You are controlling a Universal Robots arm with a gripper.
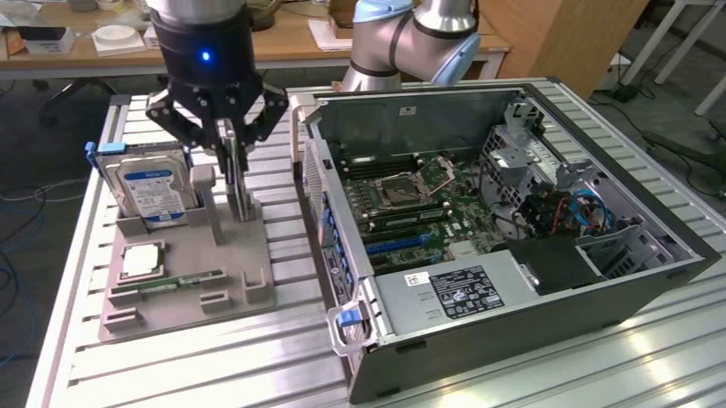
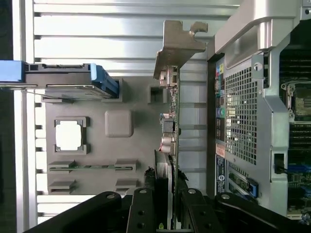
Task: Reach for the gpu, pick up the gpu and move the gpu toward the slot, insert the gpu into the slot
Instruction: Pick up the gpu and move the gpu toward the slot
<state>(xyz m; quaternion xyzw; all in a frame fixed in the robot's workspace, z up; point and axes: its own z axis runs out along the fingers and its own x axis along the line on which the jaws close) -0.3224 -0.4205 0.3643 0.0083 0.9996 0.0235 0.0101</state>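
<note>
One gripper [image 1: 233, 166] [image 2: 167, 213] hangs over the grey holder [image 1: 193, 302] [image 2: 97, 145] on the slatted metal counter [image 1: 204, 365] [image 2: 121, 24], its two fingers [image 2: 142, 209] clamped on the single gpu [image 1: 241, 200] [image 2: 171, 131], which stands upright on edge in the holder with its pale bracket [image 2: 177, 43] at one end. The holder also carries one blue-labelled hard drive [image 1: 153, 187] [image 2: 68, 80] standing upright, one square processor chip [image 1: 142, 260] [image 2: 68, 135] lying flat, and one green memory stick [image 1: 182, 280] [image 2: 92, 166]. One open computer case [image 1: 511, 340] [image 2: 243, 116] lies just beside the holder, on the exterior view's right
</note>
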